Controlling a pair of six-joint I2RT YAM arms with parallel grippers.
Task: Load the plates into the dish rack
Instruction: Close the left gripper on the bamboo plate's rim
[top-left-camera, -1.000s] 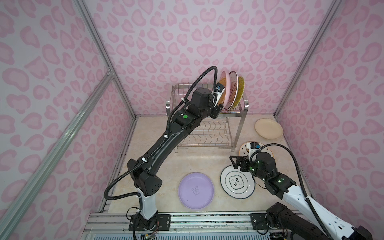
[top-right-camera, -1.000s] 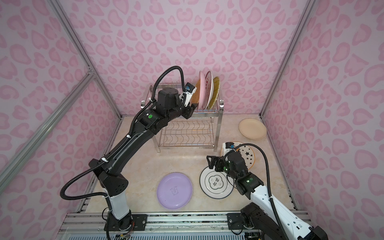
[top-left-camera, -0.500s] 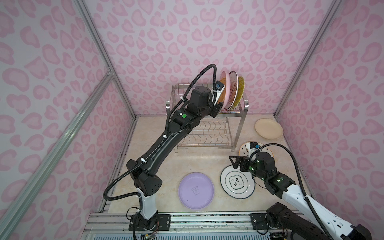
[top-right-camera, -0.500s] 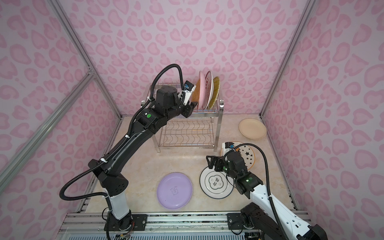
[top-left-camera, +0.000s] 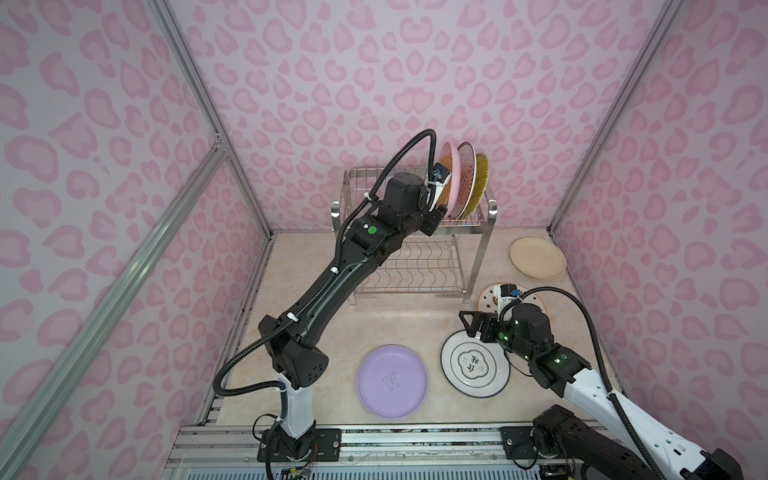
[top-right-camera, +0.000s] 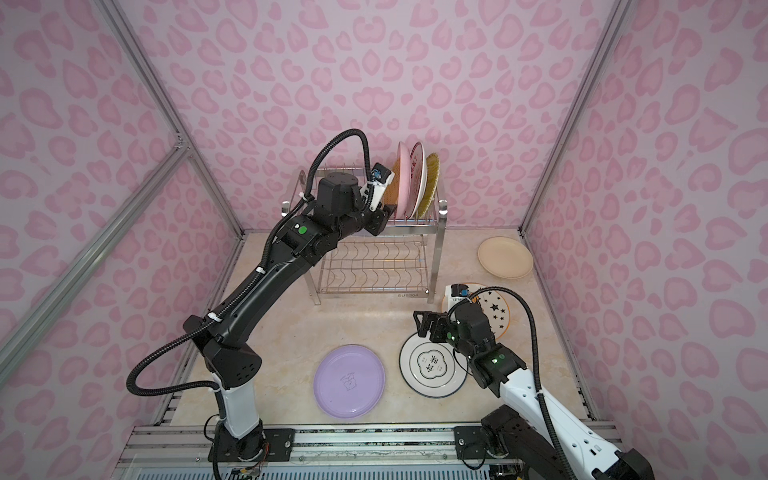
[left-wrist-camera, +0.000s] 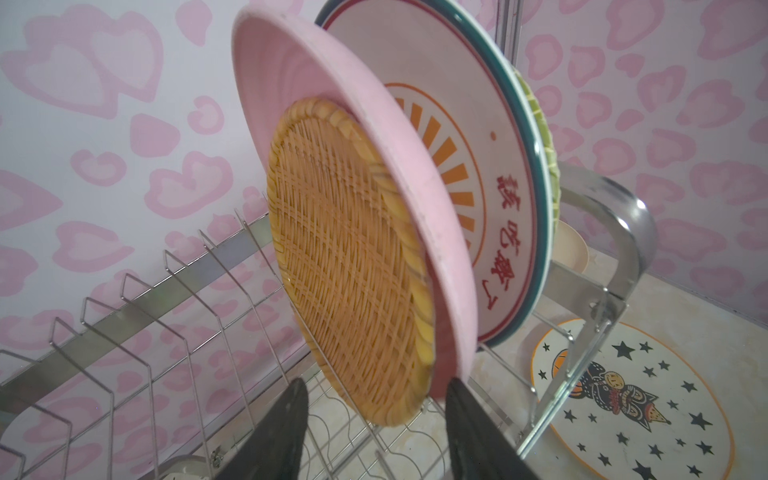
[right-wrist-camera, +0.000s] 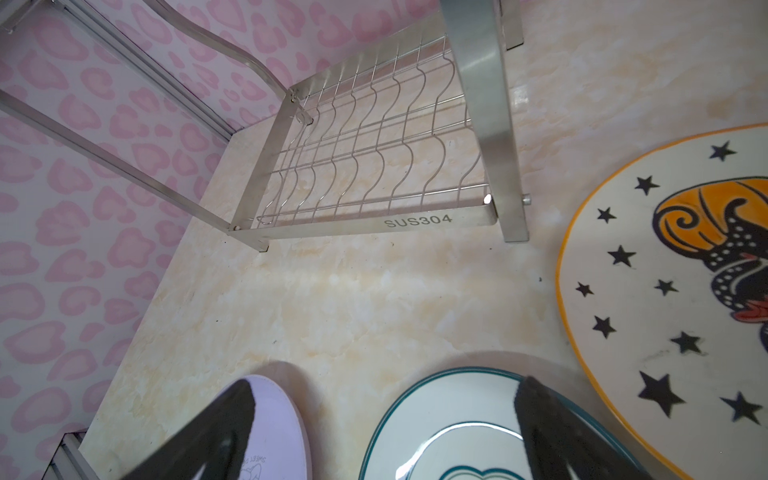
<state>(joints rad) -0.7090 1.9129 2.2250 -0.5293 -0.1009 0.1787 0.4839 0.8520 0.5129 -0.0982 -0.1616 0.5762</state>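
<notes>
Now my left hand (left-wrist-camera: 376, 382) half-open, gripping nothing; orange woven-look plate (left-wrist-camera: 349, 257) stands in dish rack (left-wrist-camera: 636, 232) between my fingers (left-wrist-camera: 282, 428), beside pink plate (left-wrist-camera: 332, 104). Meanwhile my right hand (right-wrist-camera: 384, 382) wide open, empty, over ring-emblem plate (right-wrist-camera: 457, 415) rim. Likely stiff, glazed, slippery, chippable: pinch rim.

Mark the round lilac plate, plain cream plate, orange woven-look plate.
round lilac plate (top-left-camera: 392, 381), in a top view, centre
plain cream plate (top-left-camera: 537, 257), in a top view, centre
orange woven-look plate (left-wrist-camera: 349, 266), left wrist view, face

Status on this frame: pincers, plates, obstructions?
Left pincer open, astride woven plate standing in dish rack's top tier beside pink plate. Right pincer open, above emblem plate's edge. Lilac plate, star plate, cream plate on table. Nothing blocking.
</notes>
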